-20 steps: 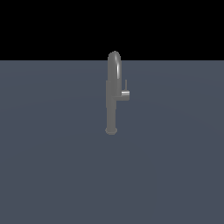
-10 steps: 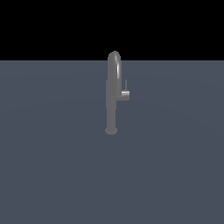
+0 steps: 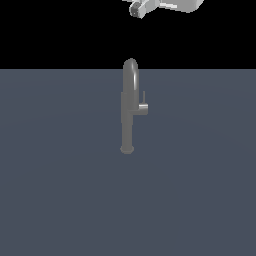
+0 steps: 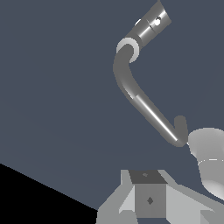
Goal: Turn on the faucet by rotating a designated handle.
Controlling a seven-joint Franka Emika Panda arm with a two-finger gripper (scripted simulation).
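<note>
The grey faucet stands upright in the middle of the dark floor, its arched top uppermost. The handle is a short stub on its side toward the exterior view's right, with a thin pin pointing up. My gripper is a white shape at the top edge, high above the faucet and apart from it. In the wrist view the faucet lies diagonally beyond the gripper's body. A short cylinder ends it; I cannot tell if that is the handle. The fingertips show at the bottom of that view.
A flat blue-grey floor spreads around the faucet, with black background behind it. A pale rounded part shows at the edge of the wrist view.
The white gripper and arm end have come into sight at the top of the exterior view, where nothing showed before. The faucet and its handle have not moved.
</note>
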